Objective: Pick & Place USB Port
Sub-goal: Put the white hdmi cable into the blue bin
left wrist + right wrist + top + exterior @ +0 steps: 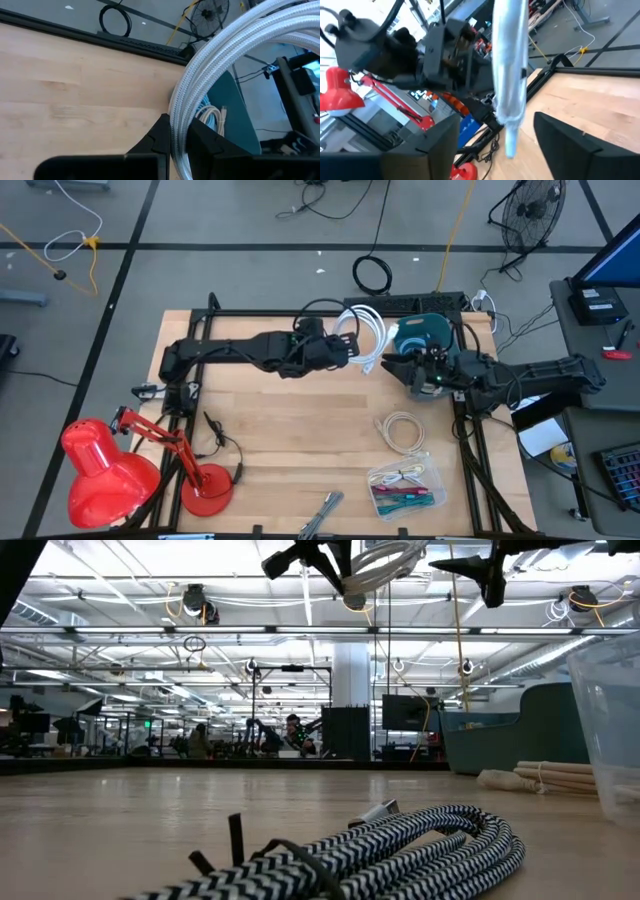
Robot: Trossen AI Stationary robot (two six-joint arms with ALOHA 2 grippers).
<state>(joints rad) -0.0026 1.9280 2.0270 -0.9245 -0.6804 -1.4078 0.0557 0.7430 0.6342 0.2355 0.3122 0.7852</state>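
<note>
Two arms meet over the table's far edge in the high view: the left gripper [350, 352] holds a coiled white braided USB cable [368, 332] aloft beside the teal bin [425, 335], so placing remains. Low view shows the raised coil. Left wrist view confirms fingers pinching the strands. Right wrist view shows the right gripper [495, 145] spread wide, empty, around the coil.

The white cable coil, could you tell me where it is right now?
In the high view the white cable coil hangs above the table's far edge, clamped in the left gripper, just left of the teal bin and the open right gripper.
</note>
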